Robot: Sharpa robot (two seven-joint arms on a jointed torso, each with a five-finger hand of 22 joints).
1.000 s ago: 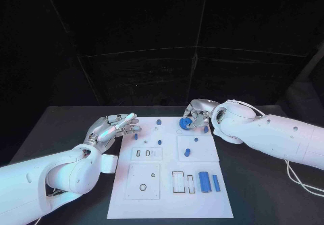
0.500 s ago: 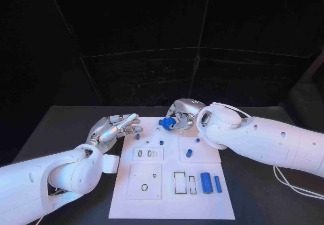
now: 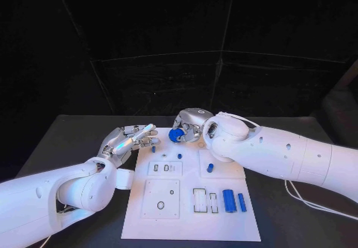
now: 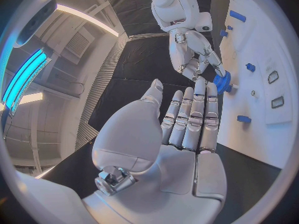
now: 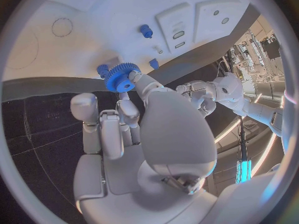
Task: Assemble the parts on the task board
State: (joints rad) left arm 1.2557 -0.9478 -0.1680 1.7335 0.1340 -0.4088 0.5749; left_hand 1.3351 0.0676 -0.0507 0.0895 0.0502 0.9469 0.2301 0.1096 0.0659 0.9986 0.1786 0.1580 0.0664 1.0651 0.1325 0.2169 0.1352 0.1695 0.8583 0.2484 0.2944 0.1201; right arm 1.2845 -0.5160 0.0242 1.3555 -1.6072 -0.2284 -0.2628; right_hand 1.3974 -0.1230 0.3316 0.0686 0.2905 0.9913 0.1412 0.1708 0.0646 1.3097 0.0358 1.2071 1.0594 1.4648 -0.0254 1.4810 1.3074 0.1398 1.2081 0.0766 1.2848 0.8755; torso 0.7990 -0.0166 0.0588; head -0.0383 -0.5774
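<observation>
My right hand (image 3: 191, 124) holds a blue gear (image 3: 177, 135) in its fingertips, just above the far left end of the white task board (image 3: 187, 227). My left hand (image 3: 131, 140) hovers at the board's far left edge, fingers stretched out side by side and holding nothing. A short gap separates its fingertips from the gear. In the left wrist view, the left hand (image 4: 187, 119) points at the gear (image 4: 222, 82) under the right hand (image 4: 196, 59). The right wrist view has the gear (image 5: 121, 77) pinched at the fingertips of the right hand (image 5: 131, 129), over the board (image 5: 93, 15).
Small blue pegs (image 3: 180, 156) (image 3: 153, 149) stand on the board's far half, and another blue piece (image 3: 210, 167) lies mid-board. A blue cylinder (image 3: 228, 200) and a blue bar (image 3: 241, 202) lie at the near right, beside rectangular slots (image 3: 197, 200).
My right hand has carried the gear leftward across the board's far end, toward the left hand. The left hand has barely moved.
</observation>
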